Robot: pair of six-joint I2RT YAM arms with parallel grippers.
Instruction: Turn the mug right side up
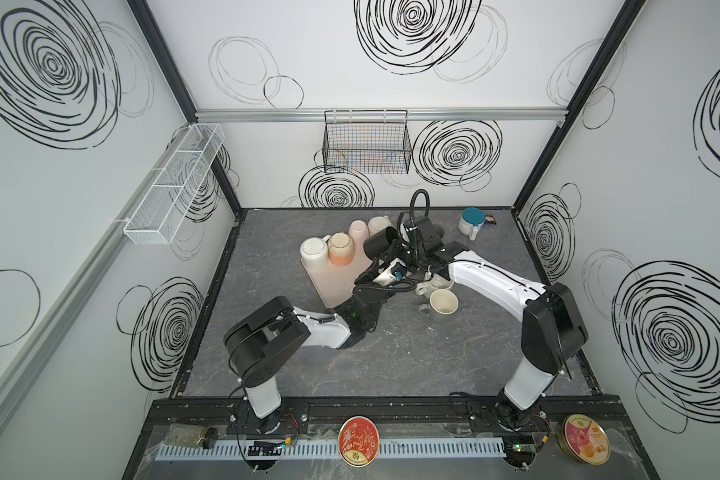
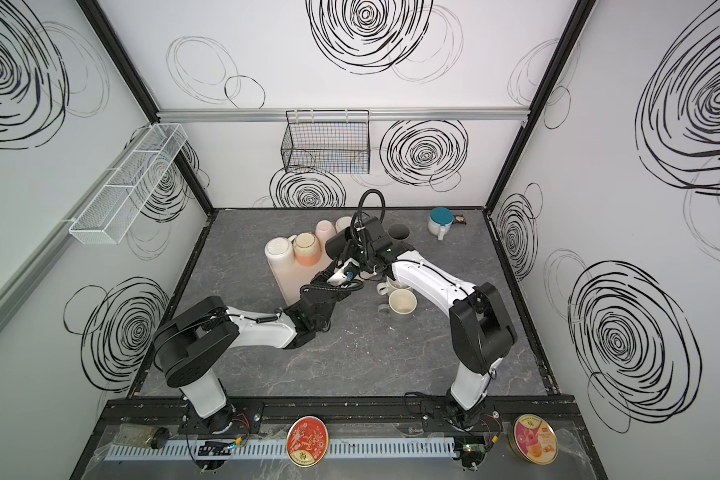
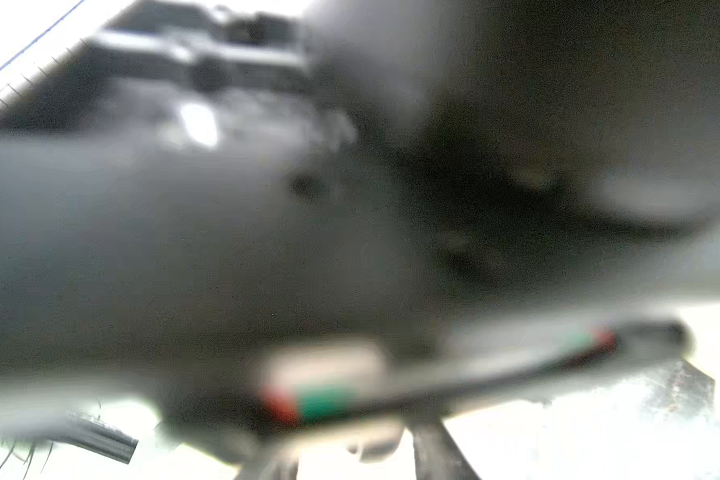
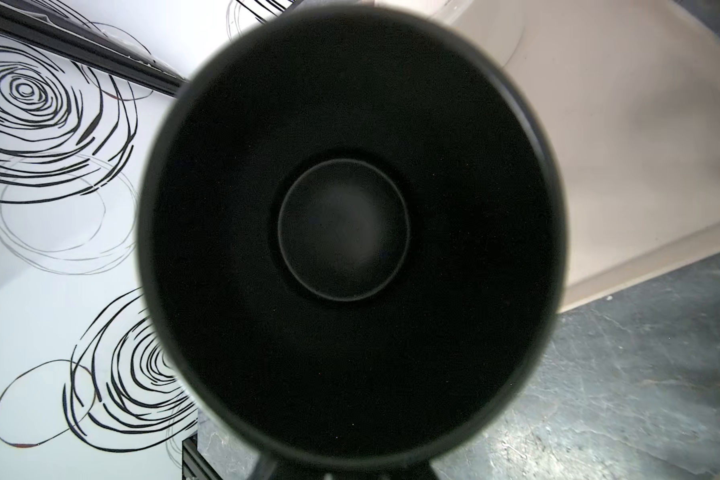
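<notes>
With the right gripper (image 1: 399,249) clamped on it, holds the black mug (image 1: 378,244) sideways in midair near the tray (image 1: 337,286); looks rigid, slick, breakable, best gripped by rim or handle.

The black mug (image 1: 380,245) is matt black outside and inside. The tray (image 1: 333,286) is pale beige-pink. On the tray stand a white mug (image 1: 313,252), a peach mug (image 1: 341,251) with a cream base, a pale pink mug (image 1: 357,229) and a cream mug (image 1: 377,224). Right of the tray, a grey-handled mug (image 1: 442,305) is cream within. Farther right of the tray, a white cup (image 1: 471,224) has a teal lid. The bench (image 1: 391,365) is dark grey with pale marble veins. The walls (image 1: 308,62) are white with black scribbled spirals. The arms (image 1: 491,282) are white with black joints.
</notes>
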